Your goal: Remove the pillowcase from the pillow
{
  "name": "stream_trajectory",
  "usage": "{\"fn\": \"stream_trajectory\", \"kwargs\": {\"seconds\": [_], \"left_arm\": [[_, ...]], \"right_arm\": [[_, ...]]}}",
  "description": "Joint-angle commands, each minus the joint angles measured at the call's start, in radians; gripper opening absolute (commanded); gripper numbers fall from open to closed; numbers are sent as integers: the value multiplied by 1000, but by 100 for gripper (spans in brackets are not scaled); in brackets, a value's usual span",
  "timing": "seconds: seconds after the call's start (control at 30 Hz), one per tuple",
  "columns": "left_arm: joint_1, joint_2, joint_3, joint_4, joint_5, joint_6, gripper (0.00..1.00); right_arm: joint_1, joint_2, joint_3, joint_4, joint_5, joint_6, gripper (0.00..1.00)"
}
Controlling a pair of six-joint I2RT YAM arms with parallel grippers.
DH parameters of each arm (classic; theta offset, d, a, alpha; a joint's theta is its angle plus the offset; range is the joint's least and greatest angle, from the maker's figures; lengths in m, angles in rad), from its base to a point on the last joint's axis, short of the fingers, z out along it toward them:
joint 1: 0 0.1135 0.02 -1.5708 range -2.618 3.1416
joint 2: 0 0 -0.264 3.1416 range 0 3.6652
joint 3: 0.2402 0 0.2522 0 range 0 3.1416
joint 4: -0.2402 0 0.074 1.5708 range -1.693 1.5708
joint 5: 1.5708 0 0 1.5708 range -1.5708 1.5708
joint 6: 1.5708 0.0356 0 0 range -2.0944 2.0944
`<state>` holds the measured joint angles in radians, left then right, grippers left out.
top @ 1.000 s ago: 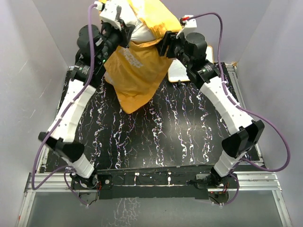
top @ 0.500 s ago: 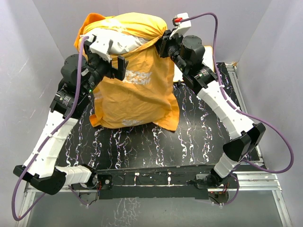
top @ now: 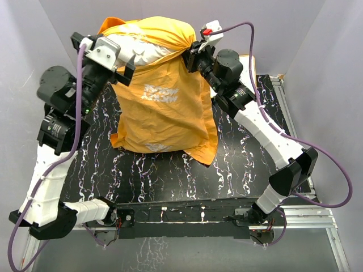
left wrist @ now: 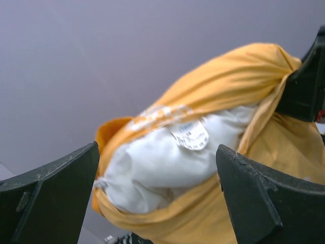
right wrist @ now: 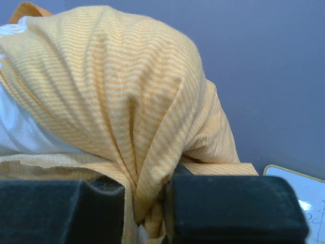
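The orange pillowcase (top: pixel 164 107) hangs from its bunched top corner, its lower edge resting on the table. My right gripper (top: pixel 191 52) is shut on that bunched fabric, pinched between the pads (right wrist: pixel 144 203). The white pillow (top: pixel 144 52) bulges out of the pillowcase's opening at the top left, with a small printed label (left wrist: pixel 190 134) on it. My left gripper (top: pixel 113 56) stands wide open just left of the pillow, touching nothing. In the left wrist view the pillow (left wrist: pixel 152 162) lies ahead of the two fingers, wrapped by the pillowcase (left wrist: pixel 218 86).
The black marbled table (top: pixel 187 175) lies under the hanging fabric. A small framed whiteboard (top: pixel 250 63) lies at the back right, behind the right arm. Grey walls stand close on the left, back and right.
My left gripper let go, opened wide and drew back to the left. My right gripper shut on the pillowcase's top corner. The bundle now hangs from my right gripper over the table.
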<state>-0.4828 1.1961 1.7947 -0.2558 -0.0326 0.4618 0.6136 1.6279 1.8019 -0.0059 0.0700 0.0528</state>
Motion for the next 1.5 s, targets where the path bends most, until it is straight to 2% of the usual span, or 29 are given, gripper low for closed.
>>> {"fn": "stream_trajectory", "kwargs": {"seconds": [0.0,0.17,0.33,0.43,0.5,0.57,0.73,0.83,0.9,1.0,1.1,1.23,1.37,1.47], "left_arm": [[0,22,75,80,30,170,96],[0,86,89,35,51,280,97],[0,147,159,5,52,305,96],[1,213,270,-119,59,313,97],[0,268,371,-224,28,257,97],[0,284,391,-266,21,253,97],[0,214,216,-13,-70,305,95],[0,206,180,225,-144,323,97],[4,236,231,349,-176,340,97],[7,279,333,368,-173,312,97],[7,240,259,377,-124,313,97],[8,193,139,440,-145,341,97],[7,190,121,462,-170,328,97],[7,225,178,324,-150,268,97]], "right_arm": [[7,-85,10,234,-84,-45,8],[23,-108,-4,267,-133,-81,8],[29,-116,10,268,-184,-105,8],[30,-120,14,268,-212,-105,8],[29,-128,6,271,-226,-85,8],[30,-147,-30,300,-239,-69,8],[30,-191,-111,351,-304,-56,8],[18,-223,-166,384,-333,-35,8],[-2,-229,-175,378,-380,-6,8],[-22,-226,-180,371,-439,30,8],[-29,-231,-204,375,-467,41,8],[-49,-236,-217,375,-482,41,8],[-71,-216,-203,374,-532,70,8],[-87,-189,-184,370,-571,91,8]]}}
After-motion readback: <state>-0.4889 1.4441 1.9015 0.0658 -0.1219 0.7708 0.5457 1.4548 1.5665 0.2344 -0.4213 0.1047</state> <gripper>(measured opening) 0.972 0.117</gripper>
